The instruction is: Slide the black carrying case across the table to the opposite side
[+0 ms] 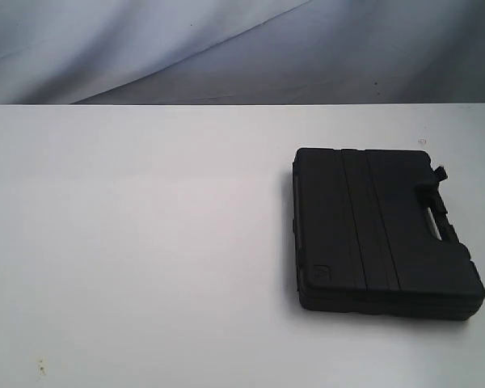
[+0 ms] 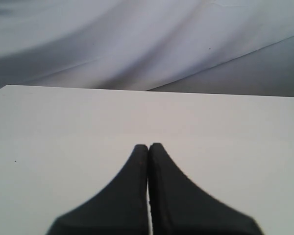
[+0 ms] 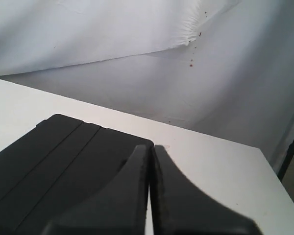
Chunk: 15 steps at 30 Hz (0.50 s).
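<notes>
Left fingers (image 2: 130, 200) and right fingers (image 3: 130, 205) look alike: matte black, broad at the base, curving inward to narrow rounded tips

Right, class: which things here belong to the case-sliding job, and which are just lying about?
Job: black carrying case; white table; left fingers, shut; right fingers, shut.
Lying about: wrinkled white backdrop cloth; dark pole beyond the table.

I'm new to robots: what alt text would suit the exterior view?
A closed black carrying case lies flat on the right side of a plain white table, handle edge facing right. No robot arm is in sight; a wrinkled pale cloth hangs behind.
</notes>
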Each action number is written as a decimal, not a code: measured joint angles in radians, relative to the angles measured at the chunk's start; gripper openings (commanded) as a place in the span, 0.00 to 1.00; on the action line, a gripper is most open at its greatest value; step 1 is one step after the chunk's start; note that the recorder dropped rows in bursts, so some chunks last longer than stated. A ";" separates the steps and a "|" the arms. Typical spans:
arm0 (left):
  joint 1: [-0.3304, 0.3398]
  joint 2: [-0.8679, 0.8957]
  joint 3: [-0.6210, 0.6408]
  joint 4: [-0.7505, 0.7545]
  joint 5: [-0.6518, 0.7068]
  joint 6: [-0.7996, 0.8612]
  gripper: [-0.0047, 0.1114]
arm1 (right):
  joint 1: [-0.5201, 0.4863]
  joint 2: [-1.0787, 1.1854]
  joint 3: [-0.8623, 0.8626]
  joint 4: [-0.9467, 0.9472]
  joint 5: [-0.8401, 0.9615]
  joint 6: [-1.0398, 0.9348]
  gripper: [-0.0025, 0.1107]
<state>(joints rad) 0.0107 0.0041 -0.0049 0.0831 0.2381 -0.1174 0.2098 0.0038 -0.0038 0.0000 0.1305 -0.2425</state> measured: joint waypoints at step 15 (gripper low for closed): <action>0.000 0.000 0.000 0.000 0.000 0.000 0.04 | 0.000 0.000 0.000 -0.061 0.016 -0.016 0.02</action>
<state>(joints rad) 0.0107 0.0041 -0.0049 0.0831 0.2381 -0.1174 0.2098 0.0038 -0.0038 -0.0609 0.1465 -0.2581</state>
